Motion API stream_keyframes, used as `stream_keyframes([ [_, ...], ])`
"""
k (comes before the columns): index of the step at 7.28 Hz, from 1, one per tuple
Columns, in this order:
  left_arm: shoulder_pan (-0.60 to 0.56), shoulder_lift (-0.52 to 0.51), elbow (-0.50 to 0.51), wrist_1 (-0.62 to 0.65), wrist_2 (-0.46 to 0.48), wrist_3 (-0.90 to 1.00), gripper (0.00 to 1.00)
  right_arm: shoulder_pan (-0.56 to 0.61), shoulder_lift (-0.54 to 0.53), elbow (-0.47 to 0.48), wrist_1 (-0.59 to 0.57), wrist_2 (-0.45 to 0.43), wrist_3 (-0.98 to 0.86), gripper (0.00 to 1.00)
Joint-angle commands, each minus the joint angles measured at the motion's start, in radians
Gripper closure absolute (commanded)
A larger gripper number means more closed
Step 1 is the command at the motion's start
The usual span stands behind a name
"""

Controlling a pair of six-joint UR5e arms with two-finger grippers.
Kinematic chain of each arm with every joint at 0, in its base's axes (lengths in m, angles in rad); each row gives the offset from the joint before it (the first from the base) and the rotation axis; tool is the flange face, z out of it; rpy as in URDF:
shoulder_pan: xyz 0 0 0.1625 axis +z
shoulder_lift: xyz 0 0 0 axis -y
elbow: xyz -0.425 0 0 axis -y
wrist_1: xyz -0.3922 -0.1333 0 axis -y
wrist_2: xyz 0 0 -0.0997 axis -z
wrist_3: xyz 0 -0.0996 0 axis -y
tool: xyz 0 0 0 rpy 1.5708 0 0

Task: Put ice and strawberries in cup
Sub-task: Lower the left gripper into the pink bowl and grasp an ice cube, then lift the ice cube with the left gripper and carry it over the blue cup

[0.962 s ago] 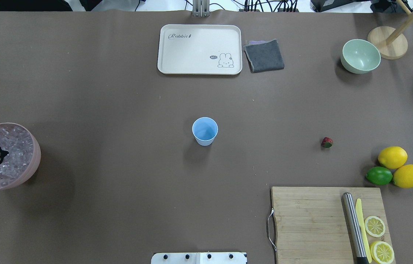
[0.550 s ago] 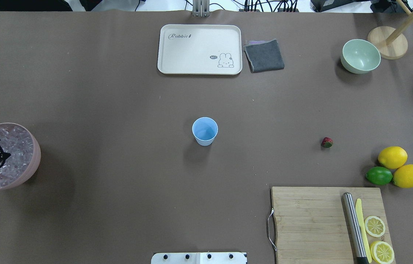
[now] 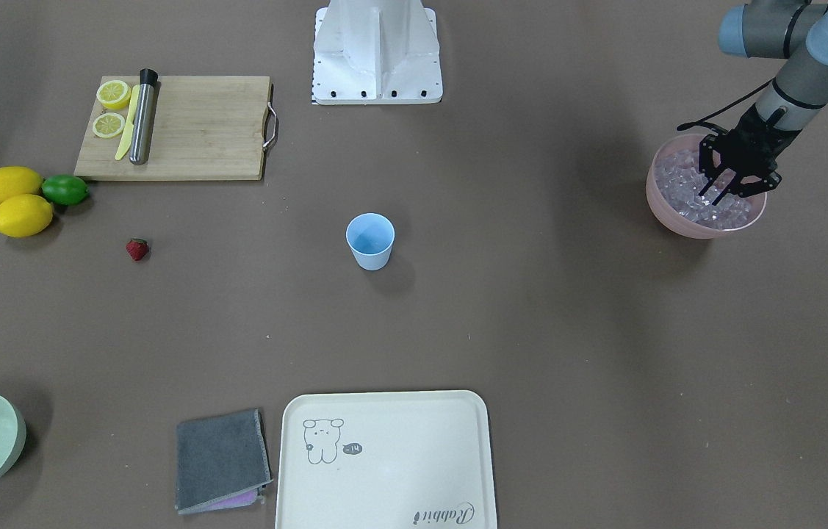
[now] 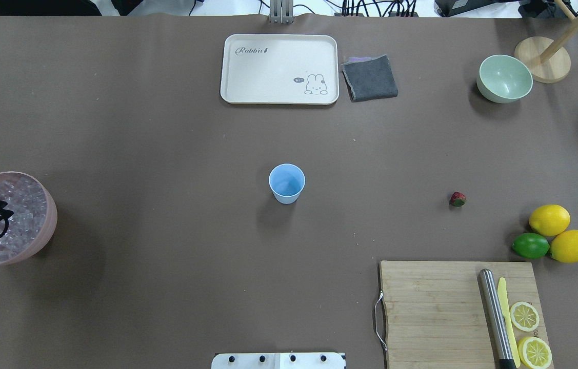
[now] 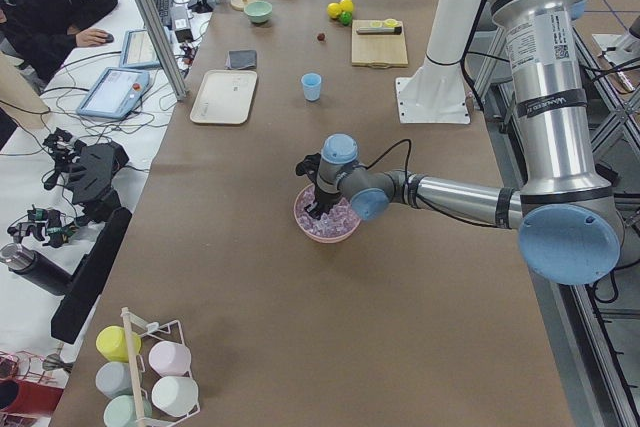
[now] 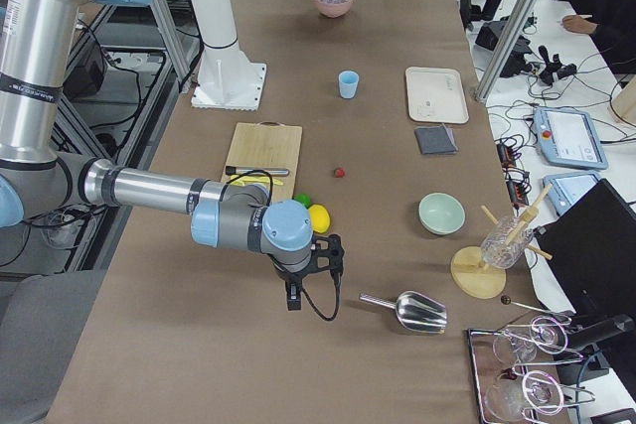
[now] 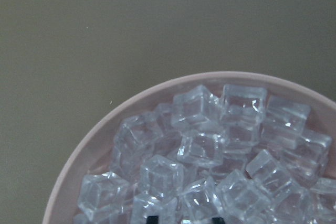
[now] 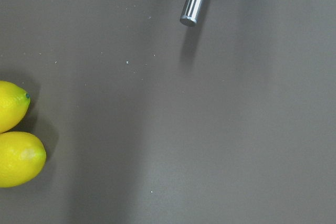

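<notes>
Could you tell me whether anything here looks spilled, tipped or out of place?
Nothing stands out: the light blue plastic cup stands upright, the clear ice cubes sit in the pink bowl, and the small red strawberry lies alone on the table.

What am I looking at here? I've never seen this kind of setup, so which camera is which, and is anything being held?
These are two robot arms at a brown table, each ending in a two-finger gripper. Two pictures look down from above, one from behind the robot and one facing it. Two look along the table from its ends, and two come from cameras on the wrists. The left gripper hangs over a pink bowl of ice, jaws apart, tips among the cubes, nothing clearly gripped. The right gripper hovers above the table near two lemons; it is open. The blue cup stands empty mid-table, and the strawberry lies alone toward the lemons.
</notes>
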Motion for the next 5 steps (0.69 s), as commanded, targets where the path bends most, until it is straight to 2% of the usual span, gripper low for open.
stream_keyframes([
  [1, -0.012, 0.006, -0.034, 0.007, -0.008, 0.002, 1.0, 0.0, 0.0, -0.001, 0.001, 0.001, 0.0, 0.0],
  [3, -0.041, -0.005, -0.036, 0.007, -0.034, 0.007, 1.0, 0.0, 0.001, -0.001, 0.0, 0.001, 0.0, 0.0],
  [5, -0.15, -0.014, -0.083, 0.064, -0.167, 0.007, 1.0, 0.0, 0.001, -0.001, 0.001, 0.001, 0.0, 0.0],
])
